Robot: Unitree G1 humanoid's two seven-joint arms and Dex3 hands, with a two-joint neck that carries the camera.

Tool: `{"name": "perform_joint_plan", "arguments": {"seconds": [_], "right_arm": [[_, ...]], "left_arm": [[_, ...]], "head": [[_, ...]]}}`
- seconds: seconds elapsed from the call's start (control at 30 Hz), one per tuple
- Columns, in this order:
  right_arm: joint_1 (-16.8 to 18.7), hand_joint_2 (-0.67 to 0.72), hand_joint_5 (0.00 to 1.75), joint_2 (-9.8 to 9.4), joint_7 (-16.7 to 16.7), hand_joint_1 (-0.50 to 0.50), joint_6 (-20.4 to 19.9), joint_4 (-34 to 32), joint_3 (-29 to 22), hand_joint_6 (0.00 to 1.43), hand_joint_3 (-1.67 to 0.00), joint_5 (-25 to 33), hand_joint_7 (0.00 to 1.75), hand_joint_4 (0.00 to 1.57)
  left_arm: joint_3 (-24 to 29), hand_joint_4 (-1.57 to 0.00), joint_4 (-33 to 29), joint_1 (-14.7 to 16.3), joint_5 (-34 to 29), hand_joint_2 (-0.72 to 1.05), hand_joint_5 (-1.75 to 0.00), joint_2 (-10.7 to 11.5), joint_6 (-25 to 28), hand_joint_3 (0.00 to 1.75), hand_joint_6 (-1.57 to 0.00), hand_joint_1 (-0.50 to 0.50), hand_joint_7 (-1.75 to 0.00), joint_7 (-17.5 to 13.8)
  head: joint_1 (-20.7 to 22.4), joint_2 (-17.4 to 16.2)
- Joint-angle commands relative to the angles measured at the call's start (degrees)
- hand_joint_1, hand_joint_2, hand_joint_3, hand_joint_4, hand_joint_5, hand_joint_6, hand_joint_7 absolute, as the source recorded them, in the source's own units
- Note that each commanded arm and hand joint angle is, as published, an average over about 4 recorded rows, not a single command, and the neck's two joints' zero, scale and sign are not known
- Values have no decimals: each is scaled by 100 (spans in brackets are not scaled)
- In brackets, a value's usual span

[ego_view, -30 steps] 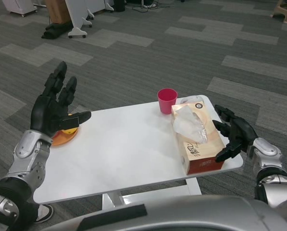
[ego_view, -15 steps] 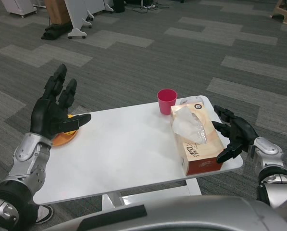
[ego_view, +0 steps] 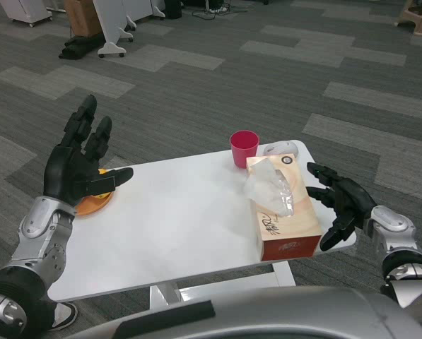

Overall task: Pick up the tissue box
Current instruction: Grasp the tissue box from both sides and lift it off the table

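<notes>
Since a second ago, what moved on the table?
The orange tissue box slid left, away from the table's right edge, with the right hand spread against its side, not gripping. The raised left hand, pink plastic cup and orange dish stayed put.

Setting: open office or lab floor, judging by grey patterned carpet tiles, a white wheeled stand and cardboard box at the far edge, floor cables, and a small white table.
</notes>
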Motion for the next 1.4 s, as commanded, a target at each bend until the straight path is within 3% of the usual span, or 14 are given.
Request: {"name": "perform_joint_plan", "arguments": {"seconds": [0.03,0.17,0.5,0.63,0.87,1.0,1.1,1.4], "right_arm": [[16,44,68,111,38,21,52,-133,78,0,-16,2,0,0],[16,46,70,133,43,21,52,-199,197,0,-16,2,0,0],[-85,47,78,393,34,21,52,-383,551,0,-16,11,2,0],[-133,47,87,445,25,21,52,-427,700,0,-16,11,0,0],[-326,47,82,516,-32,21,52,-445,1102,0,-16,19,0,0],[-476,47,87,551,-133,21,52,-317,1348,0,-16,19,0,0],[-638,47,80,584,-238,21,43,-141,1465,0,-16,19,0,0],[-1109,46,78,694,-830,19,19,248,1973,0,-16,4,0,0]], "left_arm": [[5,0,-47,22,-34,105,0,68,-74,26,0,50,0,37],[1,0,-47,22,-34,105,0,68,-83,26,0,50,0,37],[7,0,-89,112,-34,105,0,68,-98,26,0,50,0,37],[16,0,-94,125,-34,105,0,72,-100,26,0,50,0,37],[27,0,-96,127,-34,105,0,77,-100,26,0,50,0,37],[40,0,-91,127,-34,105,0,77,-100,26,0,50,0,37],[45,0,-69,119,-40,105,0,77,-100,26,0,50,0,37],[58,0,-39,83,-67,105,0,72,-100,26,0,50,0,37]], "head": [[-6,-3],[-5,-6],[24,-1],[70,20],[104,-16],[145,-42],[171,-47],[303,-117]]}}
